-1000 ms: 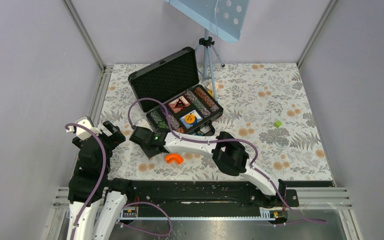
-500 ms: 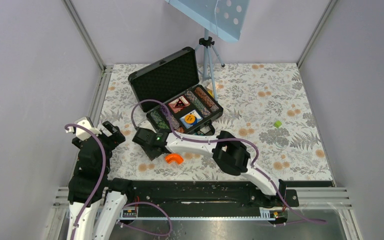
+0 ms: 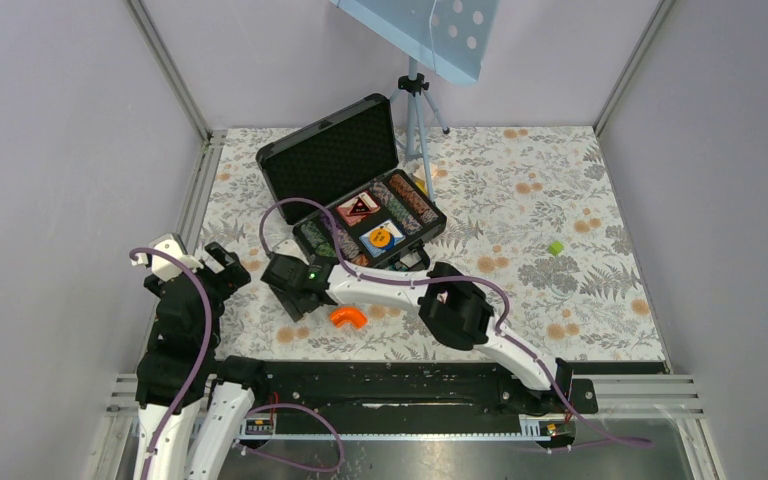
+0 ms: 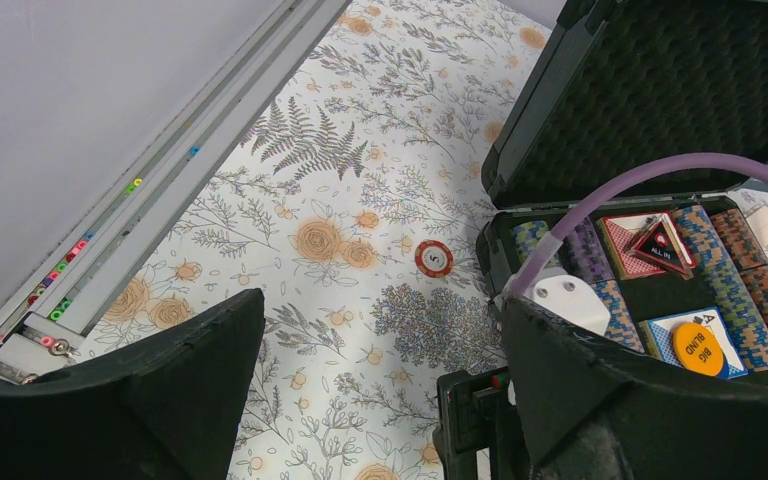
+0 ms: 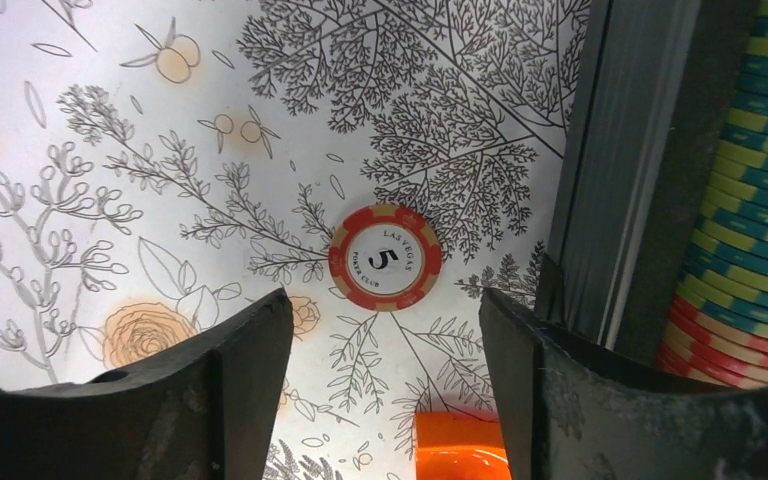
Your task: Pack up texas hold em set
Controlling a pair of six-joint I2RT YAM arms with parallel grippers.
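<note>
A: Top view: black briefcase (image 3: 332, 155) open on floral cloth (image 3: 560, 180), back-left of centre, lid up toward rear wall. R arm (image 3: 390, 285) stretched across to its near-left corner. Loose chip not made out from up there.
B: Clear on R wrist cam tho. Red chip (image 5: 385, 257), "5" on its face, flat on cloth just beside case wall, not touching. Another caught by L wrist cam, off the case's corner.
A: Inside the case?
B: L wrist cam best: rows of striped chips (image 4: 725, 290), red deck (image 4: 625, 240) w/ "ALL IN" triangle (image 4: 663, 246) on top, blue deck (image 4: 660, 330) w/ "BIG BLIND" disc (image 4: 698, 349). Too small to read from top.
A: R gripper (image 5: 385, 320)?
B: Jaws wide apart, low over cloth. Chip lies in line w/ the gap, just ahead of tips, touching neither finger. Nothing held. Orange curved piece (image 5: 460, 450) at frame bottom, btwn the fingers.
A: L gripper (image 4: 382, 320)?
B: Hangs near left wall, well apart from case. Jaws wide, cloth and the other chip seen btwn them. Empty.
A: Else?
B: Small green block (image 3: 556, 247) on right half of cloth, well apart from case; top view only.
</note>
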